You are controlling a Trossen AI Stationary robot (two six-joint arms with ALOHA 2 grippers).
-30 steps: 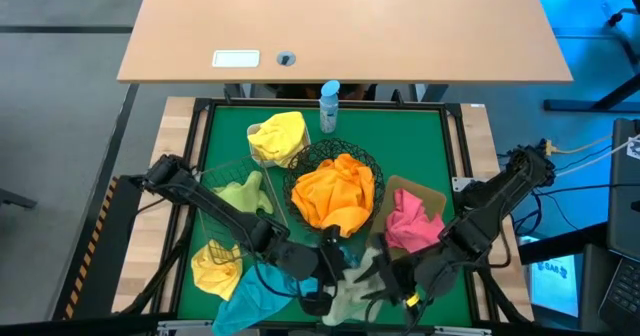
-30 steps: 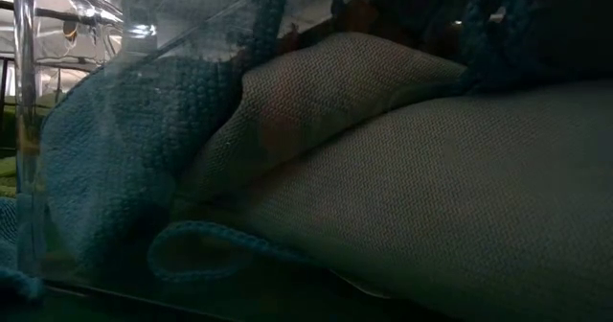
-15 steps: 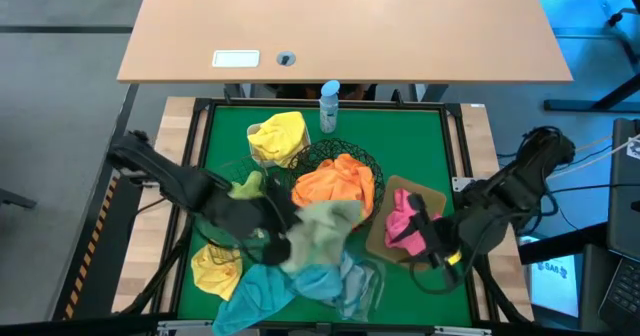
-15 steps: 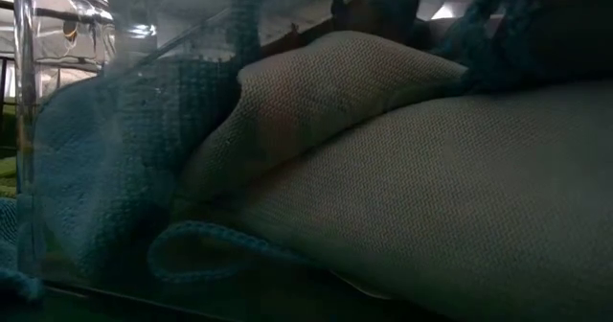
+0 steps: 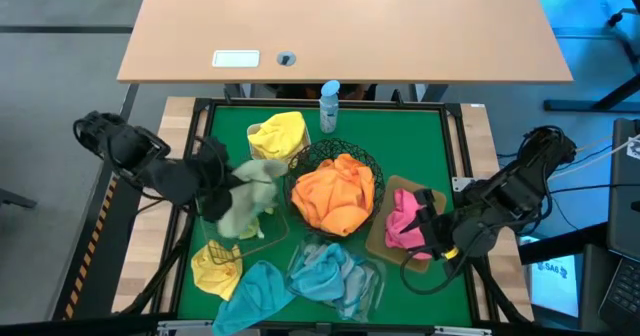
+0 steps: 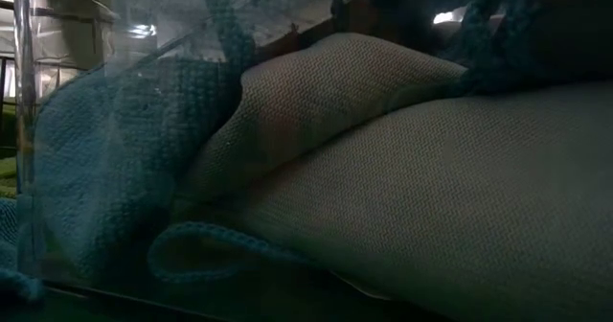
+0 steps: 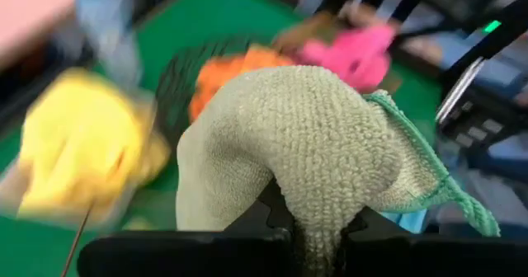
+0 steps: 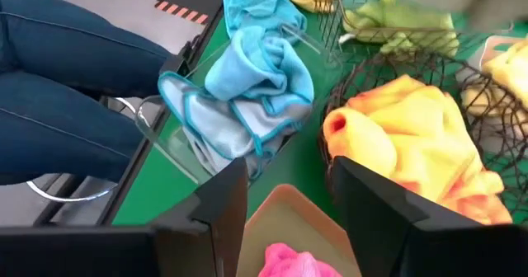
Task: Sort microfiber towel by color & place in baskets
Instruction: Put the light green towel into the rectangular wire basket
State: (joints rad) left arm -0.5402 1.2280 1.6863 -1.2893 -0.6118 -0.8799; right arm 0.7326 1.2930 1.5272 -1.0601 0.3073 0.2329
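The round black wire bowl (image 5: 336, 166) heaped with orange fuzzy cloths (image 5: 334, 192) lies between both grippers. The left gripper (image 5: 215, 181) clamps a pale green microfiber towel (image 7: 305, 145) between its jaws, draped above the rectangular wire basket (image 5: 245, 231). The right gripper (image 8: 285, 196), jaws partly open and empty, hovers over the tan rectangular tray (image 8: 285, 215), the pink towel (image 5: 404, 219) just beneath
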